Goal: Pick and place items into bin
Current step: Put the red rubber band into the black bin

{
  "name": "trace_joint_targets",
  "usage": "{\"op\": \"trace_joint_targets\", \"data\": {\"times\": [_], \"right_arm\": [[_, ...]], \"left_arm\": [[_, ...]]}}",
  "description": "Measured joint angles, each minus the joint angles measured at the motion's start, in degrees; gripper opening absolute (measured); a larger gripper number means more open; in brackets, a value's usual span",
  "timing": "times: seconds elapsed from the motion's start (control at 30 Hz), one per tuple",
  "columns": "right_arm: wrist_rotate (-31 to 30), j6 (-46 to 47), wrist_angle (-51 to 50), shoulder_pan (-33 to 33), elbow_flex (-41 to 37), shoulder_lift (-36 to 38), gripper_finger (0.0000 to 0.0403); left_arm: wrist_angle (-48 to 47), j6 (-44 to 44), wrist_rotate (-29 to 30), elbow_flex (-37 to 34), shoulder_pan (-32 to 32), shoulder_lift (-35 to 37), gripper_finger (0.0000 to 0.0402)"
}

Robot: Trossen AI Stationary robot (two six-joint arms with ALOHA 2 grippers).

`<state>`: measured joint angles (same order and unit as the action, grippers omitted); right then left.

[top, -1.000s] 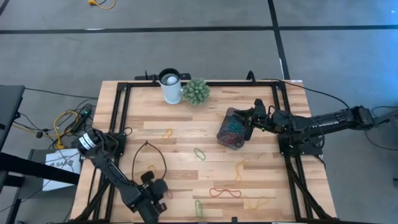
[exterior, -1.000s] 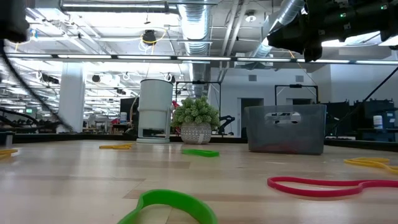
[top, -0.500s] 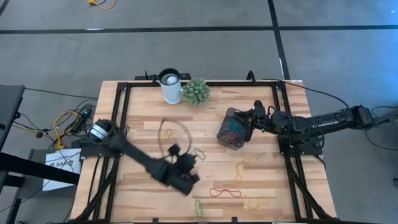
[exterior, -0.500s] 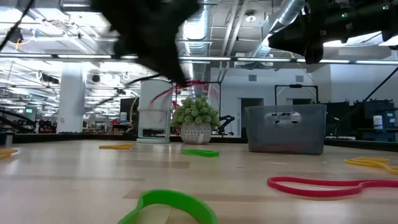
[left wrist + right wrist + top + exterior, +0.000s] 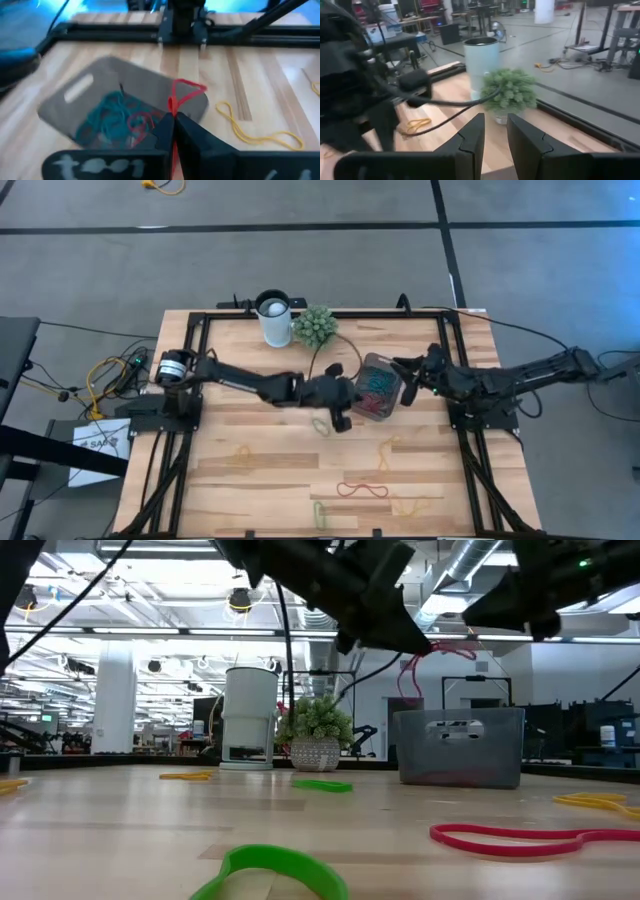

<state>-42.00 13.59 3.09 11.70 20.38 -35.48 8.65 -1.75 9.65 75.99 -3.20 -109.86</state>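
The bin (image 5: 375,388) is a grey see-through tray holding several blue-green and red bands; it also shows in the low view (image 5: 460,747) and the left wrist view (image 5: 120,115). My left gripper (image 5: 347,402) hovers at the bin's left side, shut on a red rubber band (image 5: 182,92). My right gripper (image 5: 402,368) hangs open above the bin's right side (image 5: 495,131). Loose bands lie flat on the wood: green (image 5: 321,427), yellow (image 5: 385,450), red (image 5: 362,490). My left gripper pinches the red rubber band between its two fingertips (image 5: 165,127). A loop of the band (image 5: 186,90) sticks out past the fingertips. In the low view the band (image 5: 412,670) hangs slack and clear of everything, just above the bin's left rim.
A white cup (image 5: 273,318) and a green spiky plant ball (image 5: 314,326) stand at the far edge. More bands lie near the front: green (image 5: 320,512), yellow (image 5: 410,505), yellow (image 5: 240,452). A black frame (image 5: 195,380) rims the table; a black cable (image 5: 320,355) loops above the left arm.
My left arm has swung from the table's near-left corner across toward the far right, carrying the red band up to the bin's left side. My right gripper has drawn back a little toward the right edge.
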Motion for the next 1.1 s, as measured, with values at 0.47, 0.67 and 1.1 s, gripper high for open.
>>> {"op": "trace_joint_targets", "data": {"times": [0.47,0.67,1.1], "right_arm": [[-3.12,1.85,-4.0,2.41,-0.05,0.26,0.0077],[-3.1,4.02,-4.04,1.93,-0.04,-1.64,0.0077],[-2.95,4.89,-3.97,1.93,-0.04,-2.86,0.0077]], "left_arm": [[14.54,1.45,-9.85,0.08,6.39,-5.16,0.0],[15.4,0.44,-8.75,-0.02,6.43,-10.13,0.0],[6.45,-1.87,-7.61,0.0,6.53,-10.29,0.001]]}}
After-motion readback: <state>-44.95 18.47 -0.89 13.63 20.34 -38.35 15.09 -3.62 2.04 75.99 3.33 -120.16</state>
